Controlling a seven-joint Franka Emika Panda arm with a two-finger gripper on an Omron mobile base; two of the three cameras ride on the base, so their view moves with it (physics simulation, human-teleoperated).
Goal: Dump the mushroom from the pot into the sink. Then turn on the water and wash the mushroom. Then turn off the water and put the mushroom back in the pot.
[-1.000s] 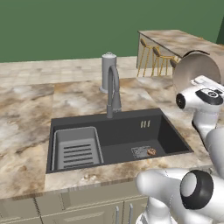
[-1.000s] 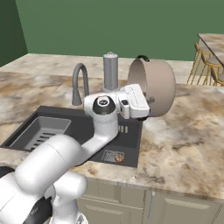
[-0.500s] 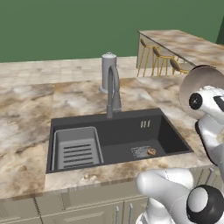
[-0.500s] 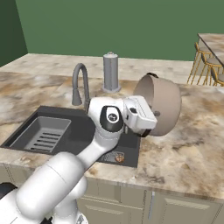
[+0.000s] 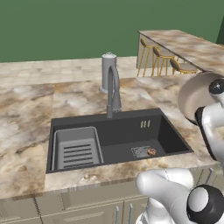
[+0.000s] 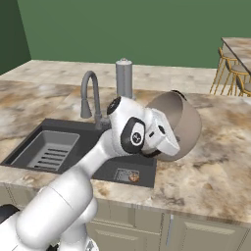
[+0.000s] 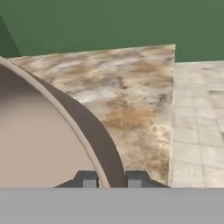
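Gripper (image 7: 111, 178) clamped on rim of pot (image 6: 177, 125), now swung rightward, clear of sink (image 5: 168, 131), pot tipped on its side. Mushroom (image 5: 151, 152) stays beside drain: dump complete; faucet (image 5: 113, 89) next.

The pot (image 5: 196, 97) is cut off by the arm, and the arm hides part of the sink (image 6: 29, 128).

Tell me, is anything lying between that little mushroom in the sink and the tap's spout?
Nothing visible does. The mushroom lies on the sink floor beside the drain grate, with bare basin between it and the faucet. The gripper holds the pot off to the side.
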